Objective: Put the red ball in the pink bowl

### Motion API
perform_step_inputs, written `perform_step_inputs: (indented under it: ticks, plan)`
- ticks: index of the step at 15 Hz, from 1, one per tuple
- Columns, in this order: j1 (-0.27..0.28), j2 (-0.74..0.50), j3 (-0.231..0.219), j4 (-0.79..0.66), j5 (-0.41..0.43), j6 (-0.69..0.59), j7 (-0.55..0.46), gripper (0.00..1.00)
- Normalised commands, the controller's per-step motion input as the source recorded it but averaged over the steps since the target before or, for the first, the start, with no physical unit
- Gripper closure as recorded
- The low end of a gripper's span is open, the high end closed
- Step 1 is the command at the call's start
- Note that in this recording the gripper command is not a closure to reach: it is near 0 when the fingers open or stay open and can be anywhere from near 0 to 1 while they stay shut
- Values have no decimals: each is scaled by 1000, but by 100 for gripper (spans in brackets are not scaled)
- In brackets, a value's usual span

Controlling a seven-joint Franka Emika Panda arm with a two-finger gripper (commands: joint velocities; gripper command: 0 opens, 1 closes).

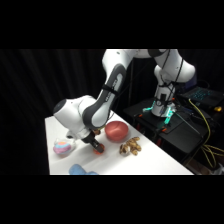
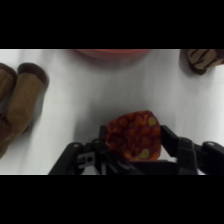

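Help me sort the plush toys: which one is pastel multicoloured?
The plush lump across the claw from the bowl; the toy beside the pink bowl is brown.

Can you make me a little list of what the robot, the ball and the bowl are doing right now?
hand: closing on the red ball, low over the table
red ball: between the fingers, not in the bowl yet
pink bowl: on the white table, beside the hand, nothing seen in it
brown plush toy: next to the bowl
pastel plush lump: other side of the hand
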Motion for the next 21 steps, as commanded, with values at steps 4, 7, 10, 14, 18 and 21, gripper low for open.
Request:
perform_step_inputs:
  ticks: [4, 7, 10, 14, 18, 21]
  plan:
    - [-33, -264, 38, -341, 108, 114, -141, 100]
    - [-7, -325, 7, -335, 67, 108, -102, 31]
    - [24, -460, -39, -332, 10, 25, -45, 25]
    - [55, -678, -66, -484, -30, 60, 21, 25]
    - [67, -737, -76, -732, -36, 248, 83, 25]
    - [55, -706, -82, -895, -1, 371, 132, 25]
